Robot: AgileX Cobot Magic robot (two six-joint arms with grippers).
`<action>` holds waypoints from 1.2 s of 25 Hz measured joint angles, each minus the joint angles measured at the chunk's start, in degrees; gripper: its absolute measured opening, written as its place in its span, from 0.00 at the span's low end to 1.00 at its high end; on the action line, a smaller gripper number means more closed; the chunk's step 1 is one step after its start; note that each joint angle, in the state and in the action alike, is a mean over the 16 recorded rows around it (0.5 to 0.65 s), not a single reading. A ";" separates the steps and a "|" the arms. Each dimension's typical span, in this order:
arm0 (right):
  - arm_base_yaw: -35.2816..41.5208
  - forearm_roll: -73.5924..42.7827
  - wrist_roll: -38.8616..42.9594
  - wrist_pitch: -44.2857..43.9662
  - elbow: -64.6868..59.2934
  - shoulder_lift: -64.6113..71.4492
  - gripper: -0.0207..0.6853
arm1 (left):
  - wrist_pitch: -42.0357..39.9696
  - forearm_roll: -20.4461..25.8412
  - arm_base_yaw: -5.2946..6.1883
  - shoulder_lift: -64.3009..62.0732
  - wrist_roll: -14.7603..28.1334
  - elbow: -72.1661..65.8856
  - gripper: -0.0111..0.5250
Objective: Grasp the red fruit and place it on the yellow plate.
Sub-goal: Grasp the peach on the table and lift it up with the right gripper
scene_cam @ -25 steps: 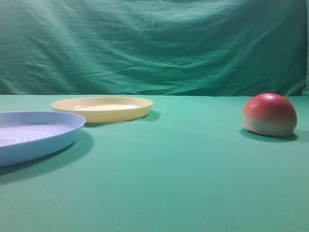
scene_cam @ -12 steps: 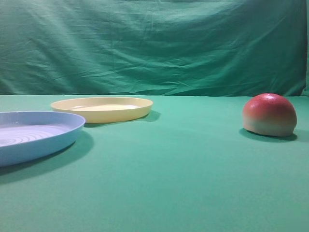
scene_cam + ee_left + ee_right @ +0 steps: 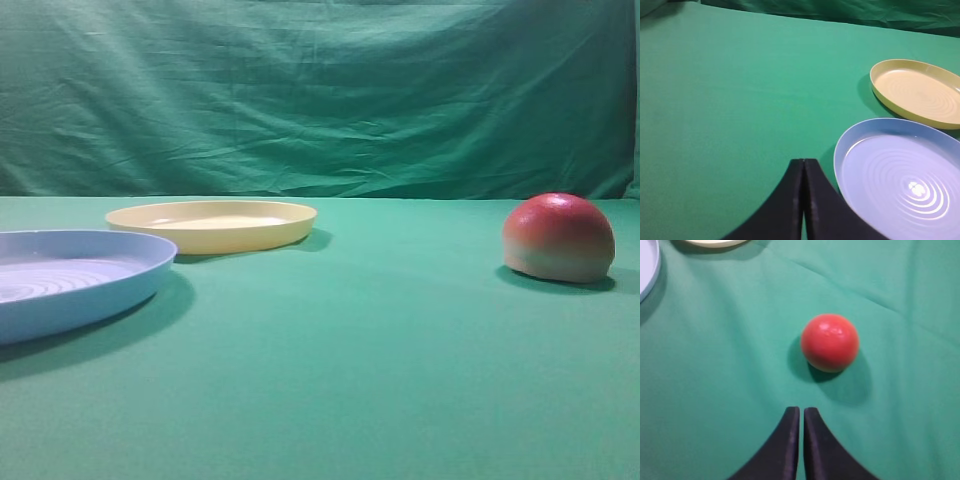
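Observation:
The red fruit (image 3: 558, 236) rests dome-up on the green cloth at the right, red on top and pale at its base. From above, the right wrist view has the red fruit (image 3: 830, 342) well ahead of my right gripper (image 3: 801, 411), whose fingers are shut with nothing between them. The yellow plate (image 3: 212, 223) lies far left at the back, and its rim (image 3: 710, 244) just shows at the top edge of the right wrist view. My left gripper (image 3: 803, 162) is shut and empty, hovering beside the blue plate, with the yellow plate (image 3: 920, 92) beyond. Neither gripper appears in the high view.
A light blue plate (image 3: 70, 280) with concentric ridges sits at the near left, in front of the yellow one; the blue plate (image 3: 900, 175) lies just right of my left fingers. A green cloth backdrop (image 3: 320, 95) closes the rear.

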State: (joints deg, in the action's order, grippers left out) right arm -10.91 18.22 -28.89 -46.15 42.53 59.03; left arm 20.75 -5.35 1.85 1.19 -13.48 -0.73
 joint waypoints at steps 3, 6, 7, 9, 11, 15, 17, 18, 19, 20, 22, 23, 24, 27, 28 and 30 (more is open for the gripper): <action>-2.62 -0.30 -0.61 2.69 1.22 5.38 0.05 | 0.00 0.00 0.00 0.00 0.00 0.00 0.02; -4.91 -0.51 -0.75 5.92 1.93 10.51 0.13 | 0.00 0.00 0.00 0.00 0.00 0.00 0.02; -5.50 -0.50 -0.77 7.03 2.08 12.14 0.17 | 0.00 0.00 0.00 0.00 0.00 0.00 0.02; -6.35 -0.41 -0.79 9.25 2.30 15.28 0.28 | 0.00 0.00 0.00 0.00 0.00 0.00 0.02; -6.79 -0.25 -0.80 11.38 2.42 18.18 0.39 | 0.00 0.00 0.00 0.00 0.00 0.00 0.02; -7.03 0.50 -0.82 15.49 2.53 23.27 0.62 | 0.00 0.00 0.00 0.00 0.00 0.00 0.02; -7.06 0.95 -0.82 17.53 2.58 25.58 0.73 | 0.00 0.00 0.00 0.00 0.00 0.00 0.02; -7.07 1.18 -0.83 18.54 2.60 26.69 0.79 | 0.00 0.00 0.00 0.00 0.00 0.00 0.02; -7.08 1.40 -0.83 19.54 2.62 27.78 0.83 | 0.00 0.00 0.00 0.00 0.00 0.00 0.02; -7.08 1.61 -0.83 20.53 2.64 28.87 0.87 | 0.00 0.00 0.00 0.00 0.00 0.00 0.02; -7.09 1.89 -0.84 22.45 2.67 30.98 0.92 | 0.00 0.00 0.00 0.00 0.00 0.00 0.02; -7.10 1.96 -0.84 23.38 2.68 32.00 0.93 | 0.00 0.00 0.00 0.00 0.00 0.00 0.02; -7.11 2.02 -0.85 24.28 2.69 32.97 0.94 | 0.00 0.00 0.00 0.00 0.00 0.00 0.02; -7.11 2.12 -0.87 26.80 2.73 35.56 0.92 | 0.00 0.00 0.00 0.00 0.00 0.00 0.02; -7.11 2.14 -0.88 27.53 2.75 36.31 0.90 | 0.00 0.00 0.00 0.00 0.00 0.00 0.02; -7.11 2.18 -0.89 28.74 2.84 37.61 0.85 | 0.00 0.00 0.00 0.00 0.00 0.00 0.02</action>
State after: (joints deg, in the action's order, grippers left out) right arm -18.02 20.40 -29.78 -17.41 45.37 96.64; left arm 20.75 -5.35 1.85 1.19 -13.48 -0.73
